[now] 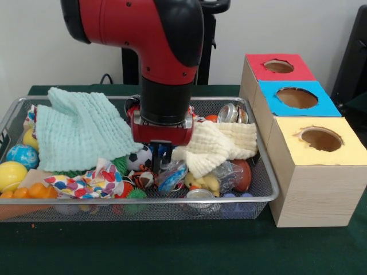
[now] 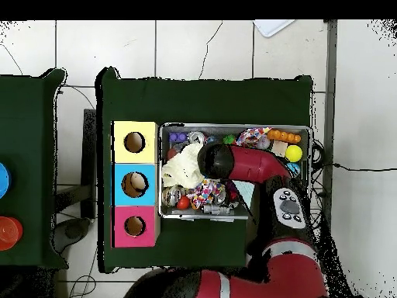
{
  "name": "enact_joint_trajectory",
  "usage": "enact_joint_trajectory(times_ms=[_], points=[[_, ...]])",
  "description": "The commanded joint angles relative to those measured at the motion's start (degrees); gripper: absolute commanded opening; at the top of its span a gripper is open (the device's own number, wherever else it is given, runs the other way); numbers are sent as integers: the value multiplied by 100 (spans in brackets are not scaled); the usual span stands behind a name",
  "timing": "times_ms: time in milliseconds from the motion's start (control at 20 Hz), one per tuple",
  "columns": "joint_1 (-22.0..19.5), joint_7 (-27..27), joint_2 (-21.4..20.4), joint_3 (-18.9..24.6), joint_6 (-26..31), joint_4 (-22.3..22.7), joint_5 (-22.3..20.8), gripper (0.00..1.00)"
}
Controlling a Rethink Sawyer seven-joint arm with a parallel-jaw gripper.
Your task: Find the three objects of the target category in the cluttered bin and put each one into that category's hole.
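Note:
The wire mesh bin (image 1: 269,184) is full of clutter; it also shows in the overhead view (image 2: 233,127). My gripper (image 1: 162,151) is lowered into the bin's middle, between a mint cloth and a cream cloth. I cannot tell whether it is open or shut. Right at it is a crushed clear bottle with a blue label (image 1: 172,176). More crumpled clear plastic (image 1: 225,172) lies to the right, below the cream cloth. The blue-surround hole (image 1: 296,98) is in the middle box right of the bin, but left of it in the overhead view (image 2: 134,185). In the overhead view the arm hides the gripper.
A mint cloth (image 1: 80,134), a cream cloth (image 1: 221,143) and a patterned cloth (image 1: 92,182) cover parts of the bin. Silver cans (image 1: 229,113), balls (image 1: 11,175) and a small football (image 1: 140,157) lie around. The red hole (image 1: 278,66) and the yellow hole (image 1: 321,139) flank the blue one.

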Motion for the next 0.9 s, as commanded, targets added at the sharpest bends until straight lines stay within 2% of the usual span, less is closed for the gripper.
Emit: enact_joint_trajectory(times_ms=[50,150,200,400,500,650,700,900], points=[[403,596,-1073,-179,1966,-29,215,0],[472,598,-1187,-248,2346,-156,213,0],[504,630,-1198,-269,2340,-178,190,0],[445,903,-1317,-185,1894,248,282,0],[364,1021,-1462,-87,1933,541,506,0],[222,1149,-1516,220,1348,1270,879,0],[223,1215,-1504,262,1185,1393,976,0],[283,1326,-1515,275,1144,1670,1369,0]])
